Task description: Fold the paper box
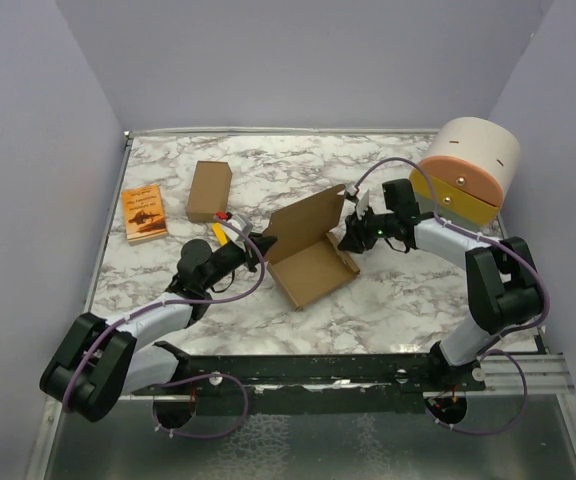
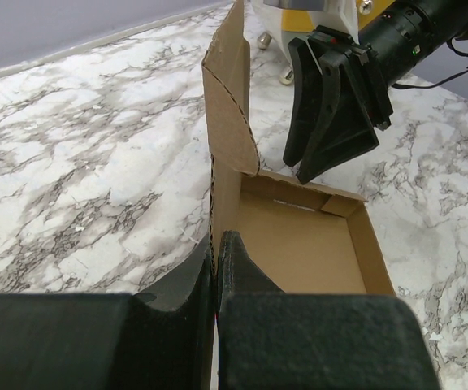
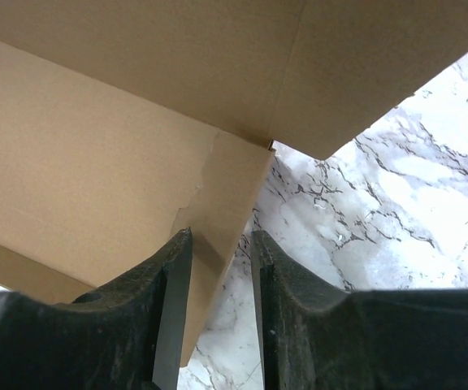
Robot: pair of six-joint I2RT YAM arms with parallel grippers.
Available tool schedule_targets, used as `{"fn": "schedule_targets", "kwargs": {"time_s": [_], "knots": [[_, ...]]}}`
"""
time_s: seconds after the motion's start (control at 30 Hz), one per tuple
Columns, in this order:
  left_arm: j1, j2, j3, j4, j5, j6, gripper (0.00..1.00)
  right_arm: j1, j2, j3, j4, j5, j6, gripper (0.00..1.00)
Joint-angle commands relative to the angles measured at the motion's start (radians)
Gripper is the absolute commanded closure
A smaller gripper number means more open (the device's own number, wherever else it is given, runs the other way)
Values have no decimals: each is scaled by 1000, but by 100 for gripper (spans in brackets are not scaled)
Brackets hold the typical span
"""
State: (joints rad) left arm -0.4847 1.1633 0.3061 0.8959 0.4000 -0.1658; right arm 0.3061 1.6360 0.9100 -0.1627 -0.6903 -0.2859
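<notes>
**Pinching the lid, letting go of the side wall**

Clamping right under the left wrist camera with the black left gripper [image 2: 216, 244], fingers clenched on the left edge of the raised lid of the plain brown cardboard paper box [image 1: 313, 270] and steadying it on the white marbled table [image 1: 408, 300]. Sitting around the middle of the surface, tray walls already raised, with the wide lid panel [image 1: 306, 215] standing open along the tray's far side.

Hovering at the right end of that lid with the black right gripper [image 3: 222, 236], fingers released and spread, grasping nothing. Showing the tray's right side wall [image 3: 226, 187] in the gap between them; hard to tell whether touching it or not.

Judging the step in hand as shaping the lid: tray formed, lid not yet closed. Probably calling next for bending that side wall inward, then swinging the lid down over the tray and tucking its front lip inside, all while holding the lid's left edge so that nothing slides.

Counting one paper box; one narrower ready-made brown cardboard box [image 1: 209, 190] toward the far-left corner; one small orange booklet [image 1: 144, 213] beside the left edge; one cream-and-yellow round drum [image 1: 466, 165] at the far-right corner; and two arms, one gripper apiece.
</notes>
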Motion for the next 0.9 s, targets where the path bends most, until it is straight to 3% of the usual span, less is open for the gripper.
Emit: {"fn": "schedule_targets", "kwargs": {"time_s": [0.0, 0.13, 0.3, 0.6, 0.73, 0.87], "knots": [[-5, -24, 12, 22, -1, 11, 100, 5, 5, 16, -19, 37, -20, 63], [-5, -27, 12, 20, -2, 11, 100, 5, 29, 23, -29, 29, -14, 62], [-5, -31, 11, 20, -3, 12, 100, 5, 41, 22, -28, -5, 11, 51], [-5, -43, 9, 26, 2, 19, 100, 5, 81, 29, -42, -56, 31, 51], [-5, -48, 7, 28, 3, 21, 100, 4, 75, 24, -39, -66, 34, 53], [-5, -55, 4, 32, 9, 20, 100, 5, 76, 24, -38, -48, 34, 66]]}}
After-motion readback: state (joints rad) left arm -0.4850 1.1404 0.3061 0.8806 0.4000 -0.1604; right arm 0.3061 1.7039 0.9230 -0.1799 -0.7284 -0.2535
